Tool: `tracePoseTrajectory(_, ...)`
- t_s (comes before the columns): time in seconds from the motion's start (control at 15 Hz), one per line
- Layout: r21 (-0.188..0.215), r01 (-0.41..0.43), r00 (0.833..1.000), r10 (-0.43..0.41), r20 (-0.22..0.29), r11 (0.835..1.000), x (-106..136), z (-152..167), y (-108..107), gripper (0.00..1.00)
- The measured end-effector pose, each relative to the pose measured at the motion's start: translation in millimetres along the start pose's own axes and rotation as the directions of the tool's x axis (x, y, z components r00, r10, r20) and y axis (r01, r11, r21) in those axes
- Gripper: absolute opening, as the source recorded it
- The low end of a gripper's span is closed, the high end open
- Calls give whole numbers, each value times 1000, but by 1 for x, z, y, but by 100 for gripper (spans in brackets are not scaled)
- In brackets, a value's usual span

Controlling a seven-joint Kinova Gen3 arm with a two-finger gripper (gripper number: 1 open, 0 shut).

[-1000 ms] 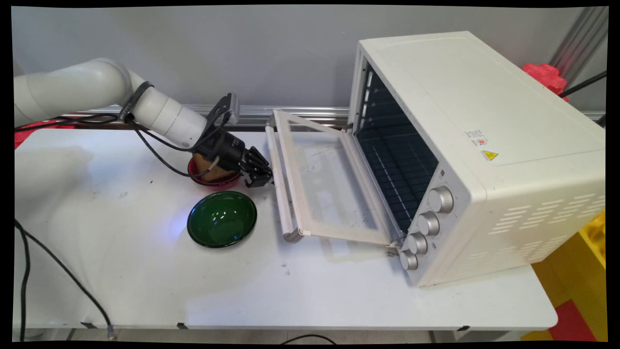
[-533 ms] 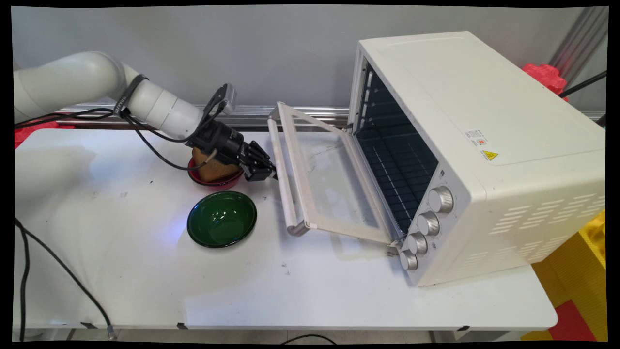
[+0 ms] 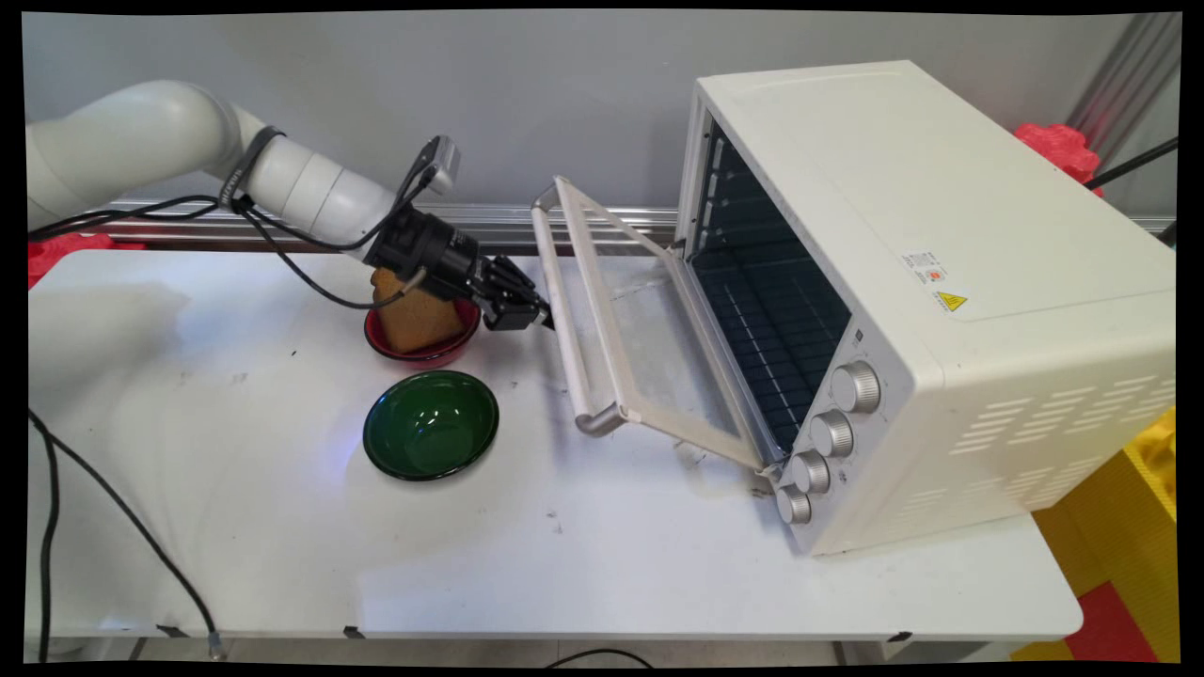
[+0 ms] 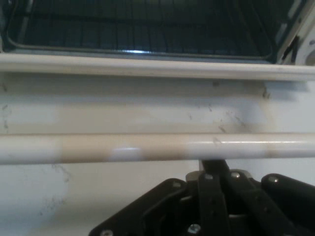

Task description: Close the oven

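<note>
Hand (image 3: 534,315) sits low over the desk (image 3: 282,527), its tip against the handle bar (image 3: 569,329) of the toaster oven's door (image 3: 649,348); whether it is spread or pressed together cannot be told. From the hand's own camera the pale handle bar (image 4: 147,147) runs straight across just ahead of the black linkage, with the door frame and the dark oven cavity beyond. That door hangs about halfway open, tilted up off the desk, hinged at the bottom of the white toaster oven (image 3: 941,282), which stands on the desk's right side with four knobs (image 3: 828,437) down its front. Just behind the hand's wrist a red bowl (image 3: 423,343) holds a slice of bread (image 3: 414,320) standing on edge. Nearer the camera, beside it, lies a green bowl (image 3: 431,425).
</note>
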Motion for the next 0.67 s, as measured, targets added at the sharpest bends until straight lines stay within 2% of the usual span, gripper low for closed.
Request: tracePoseTrajectory(0.67, -6, 15, 997, -16, -78, 1000, 27, -7, -5, 0)
